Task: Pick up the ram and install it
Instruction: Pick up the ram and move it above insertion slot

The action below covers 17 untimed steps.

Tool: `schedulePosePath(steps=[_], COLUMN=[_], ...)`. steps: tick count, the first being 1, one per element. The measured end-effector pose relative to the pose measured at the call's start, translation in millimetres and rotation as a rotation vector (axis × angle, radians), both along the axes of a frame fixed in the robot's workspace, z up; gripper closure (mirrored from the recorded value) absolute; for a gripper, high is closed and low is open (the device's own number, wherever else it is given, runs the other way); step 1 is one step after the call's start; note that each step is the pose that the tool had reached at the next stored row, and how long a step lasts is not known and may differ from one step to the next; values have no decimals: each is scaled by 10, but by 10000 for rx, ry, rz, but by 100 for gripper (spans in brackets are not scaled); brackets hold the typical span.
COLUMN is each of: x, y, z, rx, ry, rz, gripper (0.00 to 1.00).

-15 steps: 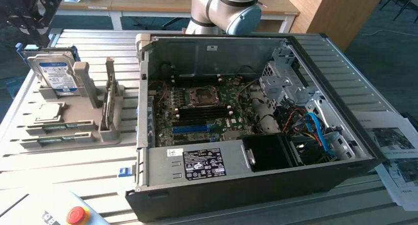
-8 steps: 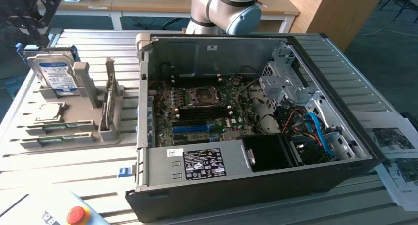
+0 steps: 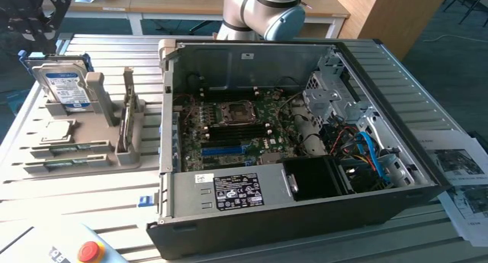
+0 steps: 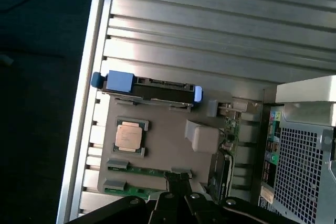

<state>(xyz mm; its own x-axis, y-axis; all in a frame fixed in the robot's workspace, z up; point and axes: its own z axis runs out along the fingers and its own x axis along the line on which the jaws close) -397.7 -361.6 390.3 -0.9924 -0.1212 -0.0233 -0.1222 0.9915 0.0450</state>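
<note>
Two ram sticks, thin green boards, lie side by side along the front of a grey parts holder: one ram stick and a second beside it. My gripper hangs high above the holder at the exterior view's left, dark and shut with nothing in it. In the wrist view its tips sit over the ram end of the holder, well clear of the sticks. The open computer case lies in the middle, with its green motherboard exposed.
The holder also carries an upright hard drive, a square silver processor and an upright card. A blue slot crosses the motherboard. A red stop button and papers lie near the table edges.
</note>
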Motion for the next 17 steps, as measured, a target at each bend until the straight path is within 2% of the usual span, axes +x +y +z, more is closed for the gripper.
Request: schedulePosePath(steps=[3, 17], x=[0, 0], y=[0, 0], z=[0, 0], rx=[0, 0], ry=[0, 0], rz=[993, 3392], gripper=[90, 90])
